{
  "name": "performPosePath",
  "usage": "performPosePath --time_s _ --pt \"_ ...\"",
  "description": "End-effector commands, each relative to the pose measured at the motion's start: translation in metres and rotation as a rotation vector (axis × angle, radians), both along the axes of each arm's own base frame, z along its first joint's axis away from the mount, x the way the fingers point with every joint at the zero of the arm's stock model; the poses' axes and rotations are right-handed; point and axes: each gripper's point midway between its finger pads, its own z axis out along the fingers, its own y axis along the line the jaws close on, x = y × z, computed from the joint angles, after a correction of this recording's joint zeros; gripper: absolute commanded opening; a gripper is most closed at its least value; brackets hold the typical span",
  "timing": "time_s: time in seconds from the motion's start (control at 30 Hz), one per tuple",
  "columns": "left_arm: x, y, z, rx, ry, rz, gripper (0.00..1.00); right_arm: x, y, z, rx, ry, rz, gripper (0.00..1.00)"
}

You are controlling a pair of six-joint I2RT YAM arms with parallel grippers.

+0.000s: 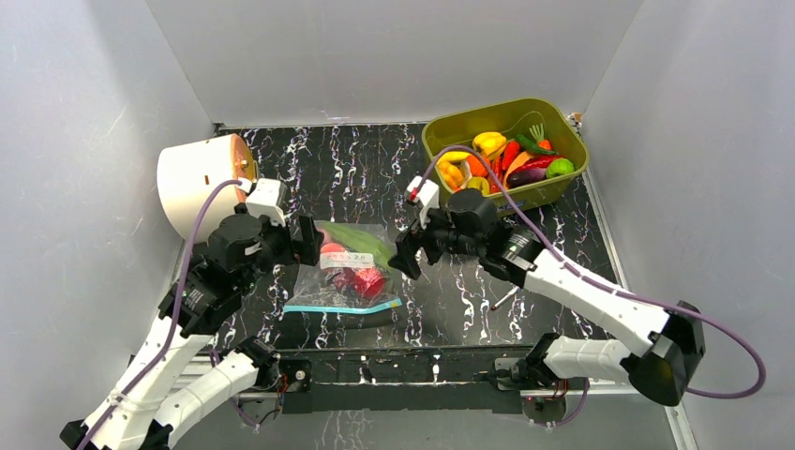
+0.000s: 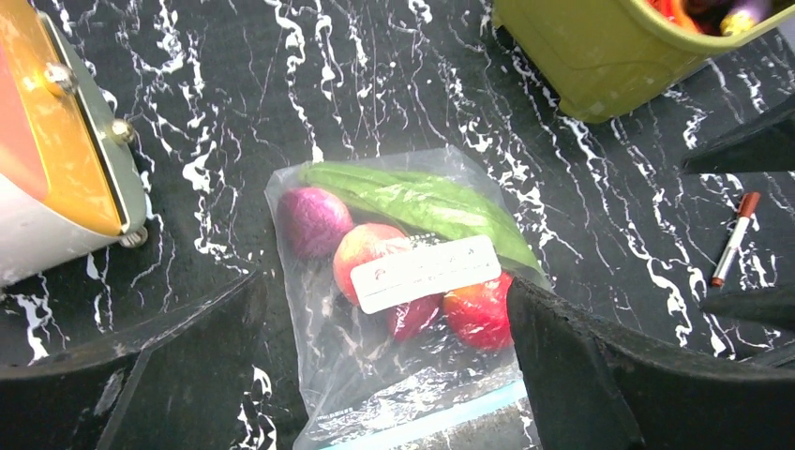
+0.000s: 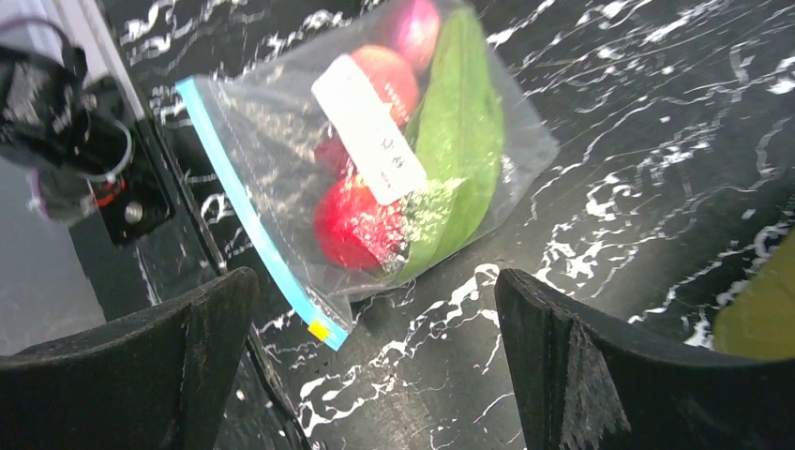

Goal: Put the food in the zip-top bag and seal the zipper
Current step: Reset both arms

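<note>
The clear zip-top bag (image 1: 345, 272) lies flat on the black marble table between my grippers. Inside it are a purple onion (image 2: 312, 220), a green leaf (image 2: 422, 202), a pinkish apple (image 2: 361, 255) and red fruits (image 2: 480, 314), under a white label (image 2: 427, 272). Its light-blue zipper (image 1: 342, 307) runs along the near edge, with a yellow tab at its right end (image 3: 320, 329). My left gripper (image 1: 305, 241) is open and empty at the bag's left side. My right gripper (image 1: 405, 256) is open and empty at its right side, above the zipper's end.
An olive-green tub (image 1: 506, 150) with more toy food stands at the back right. A white and orange appliance (image 1: 202, 178) lies at the back left. A red-and-white pen (image 2: 734, 239) lies right of the bag. The table's near rail (image 1: 375, 361) runs below the zipper.
</note>
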Motion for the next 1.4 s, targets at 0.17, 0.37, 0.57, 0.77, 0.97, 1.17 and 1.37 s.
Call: performPosePath --time_s 0.17,0.37,0.57,0.77,0.97,1.17,1.37 --pt "-0.009 -0.006 0.081 -0.091 -0.203 -0.090 0.98 0.025 -0.035 0.101 0.260 -0.044 -0.376 0.98" --pt "-0.011 0.001 0.093 -0.103 -0.271 -0.076 0.99 0.029 -0.060 0.126 0.363 -0.023 -0.540 0.98" --pt "-0.010 0.001 0.087 -0.107 -0.219 -0.054 0.98 0.033 -0.088 0.134 0.436 0.009 -0.711 0.98" --pt "-0.009 -0.005 0.069 -0.136 -0.179 -0.054 0.98 0.026 -0.086 0.128 0.464 0.045 -0.690 0.98" --pt "-0.009 -0.013 0.052 -0.176 -0.133 -0.060 0.98 0.022 -0.086 0.120 0.455 0.063 -0.685 0.98" --pt "-0.006 -0.014 0.050 -0.189 -0.122 -0.045 0.98 0.020 -0.088 0.125 0.472 0.044 -0.671 0.98" --pt "-0.004 -0.013 0.049 -0.175 -0.112 -0.036 0.98 0.019 -0.085 0.122 0.467 0.052 -0.654 0.98"
